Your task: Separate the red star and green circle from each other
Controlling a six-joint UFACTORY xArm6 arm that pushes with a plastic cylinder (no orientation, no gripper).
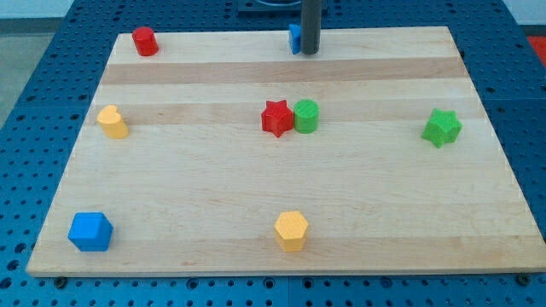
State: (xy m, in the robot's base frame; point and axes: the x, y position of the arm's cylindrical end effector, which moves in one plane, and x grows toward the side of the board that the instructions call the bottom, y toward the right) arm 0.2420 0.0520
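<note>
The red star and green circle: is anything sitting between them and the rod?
Nothing visible. My tip is at the view's top beside a blue block; bare board lies down to the touching red star and green circle.

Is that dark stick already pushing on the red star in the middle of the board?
No, my tip is at the view's top beside a blue block, far from the red star.

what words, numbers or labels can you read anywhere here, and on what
None: no readable text, label, brand, number or sign shows in the camera view.
The light wooden board bears only grain stripes.
The red star block, the green circle block beside it, and the other coloured blocks are plain.
The dark rod is unmarked; my tip sits at the view's top, beside a small blue block.
</note>
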